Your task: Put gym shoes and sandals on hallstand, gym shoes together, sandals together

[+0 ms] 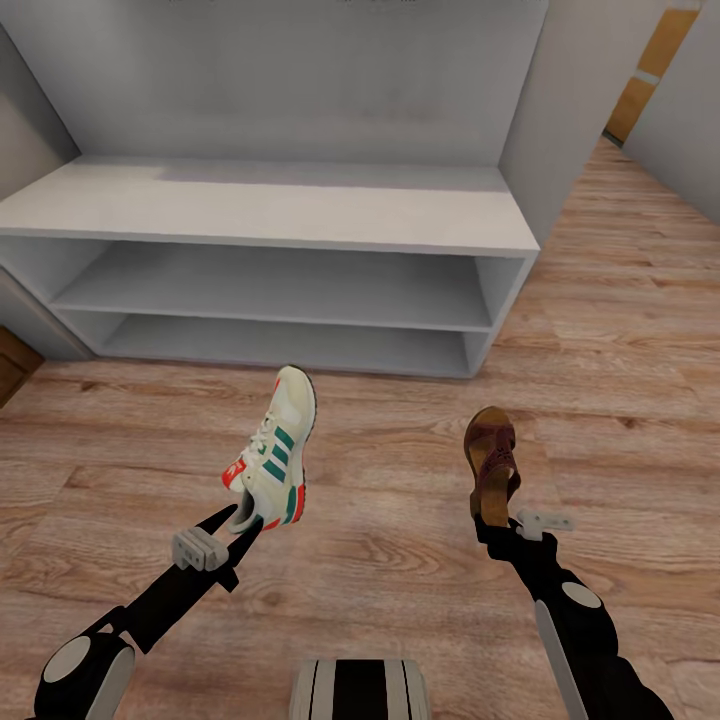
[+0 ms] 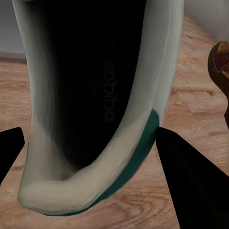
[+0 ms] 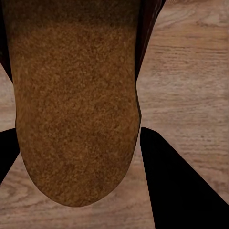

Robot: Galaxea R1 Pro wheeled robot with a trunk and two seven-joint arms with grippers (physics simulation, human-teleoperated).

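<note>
Carrying step: left gripper (image 1: 243, 522) fingers clamp a gym shoe (image 1: 275, 447), right gripper (image 1: 497, 523) fingers clamp a sandal (image 1: 491, 461); next, lift both onto the shoe rack (image 1: 270, 215).

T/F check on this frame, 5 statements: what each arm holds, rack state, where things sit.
1. The left end effector grips a gym shoe at its heel end. True.
2. The right end effector holds a second sneaker. False: it holds a brown sandal.
3. A shoe already sits on top of the hallstand. False: its top and both open shelves show no shoes.
4. The gym shoe's toe points toward the hallstand. True.
5. The hallstand stands behind the robot. False: it is straight ahead, past both held shoes, across the wood floor.
</note>
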